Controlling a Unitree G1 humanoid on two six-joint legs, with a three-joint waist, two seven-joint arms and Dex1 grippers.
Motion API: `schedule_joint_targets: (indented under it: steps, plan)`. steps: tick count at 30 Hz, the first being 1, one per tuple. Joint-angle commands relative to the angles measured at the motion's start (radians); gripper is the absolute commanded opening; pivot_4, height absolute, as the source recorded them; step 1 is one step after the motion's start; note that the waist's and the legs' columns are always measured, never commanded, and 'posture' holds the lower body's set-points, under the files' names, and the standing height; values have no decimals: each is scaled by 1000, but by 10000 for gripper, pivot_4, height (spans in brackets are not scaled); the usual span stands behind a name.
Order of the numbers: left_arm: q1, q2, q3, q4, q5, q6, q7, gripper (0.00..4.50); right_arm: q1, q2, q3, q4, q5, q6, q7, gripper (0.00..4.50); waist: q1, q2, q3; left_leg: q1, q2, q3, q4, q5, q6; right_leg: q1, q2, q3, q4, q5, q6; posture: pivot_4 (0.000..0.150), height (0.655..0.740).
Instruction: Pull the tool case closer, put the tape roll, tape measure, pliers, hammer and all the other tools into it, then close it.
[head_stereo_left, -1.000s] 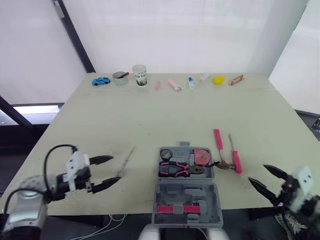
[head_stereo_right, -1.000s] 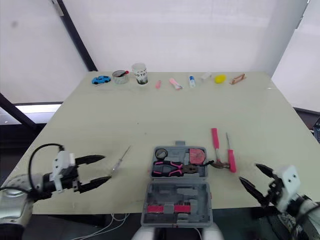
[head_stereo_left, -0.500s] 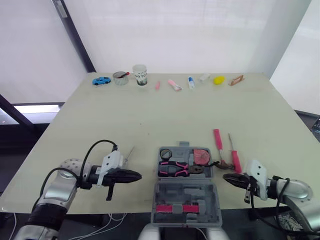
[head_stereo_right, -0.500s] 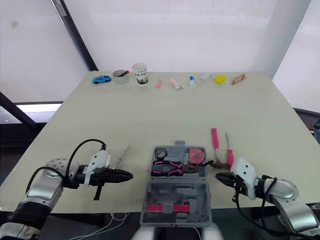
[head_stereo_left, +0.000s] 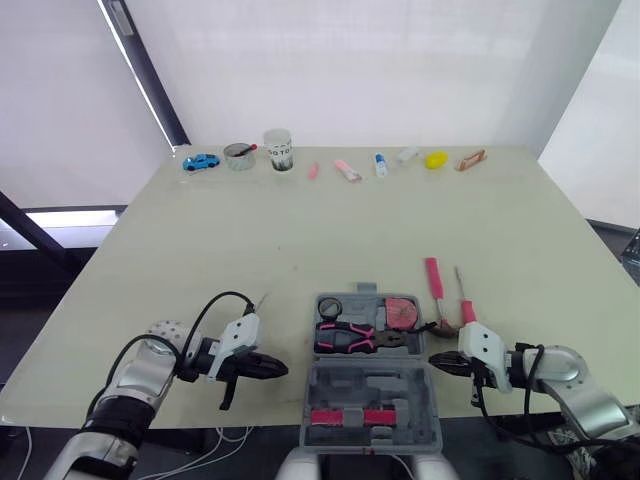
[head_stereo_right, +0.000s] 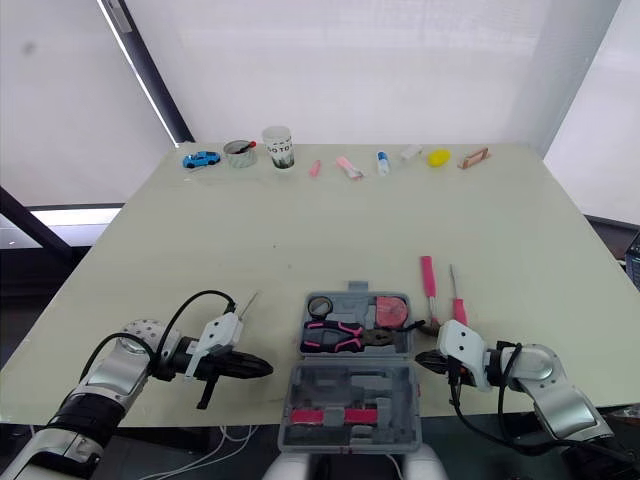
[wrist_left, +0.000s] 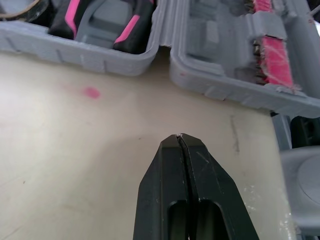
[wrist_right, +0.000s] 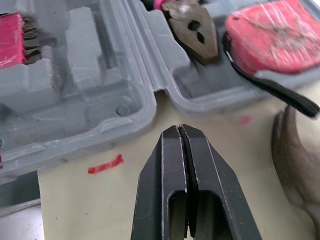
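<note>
Flanking the tool case (head_stereo_left: 335, 392), our left hand (head_stereo_left: 282, 370) and right hand (head_stereo_left: 433, 359) sit clenched, empty; we judge the stiff plastic shell slippery, best pinched at its side walls.

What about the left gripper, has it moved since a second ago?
Yes. The left gripper has slid rightwards, closer to the tool case's left edge, and its jaws have shut.

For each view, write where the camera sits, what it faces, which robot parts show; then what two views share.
Eye views: head, facing forward and down over the table; both arms show.
Left wrist: along the shut left gripper toward the tool case.
Right wrist: along the shut right gripper toward the tool case and hammer.
Shared: the open tool case.
</note>
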Motion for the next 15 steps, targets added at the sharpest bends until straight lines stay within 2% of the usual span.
schedule_joint_targets:
  steps: [1,15]
  plan:
    - [-26,-17,-10,32,15,-27,3,413,-18,14,10,5,-11,-30,2,0,-1,0,0,0,0,0,0,0,0,0,0,0,0,0,0,1500,7400]
    - [-35,-74,-40,50,45,-21,23,413,-25,48,30,16,-35,-48,7,0,0,0,0,1,0,0,1,0,0,0,0,1,2,0,0,1500,7400]
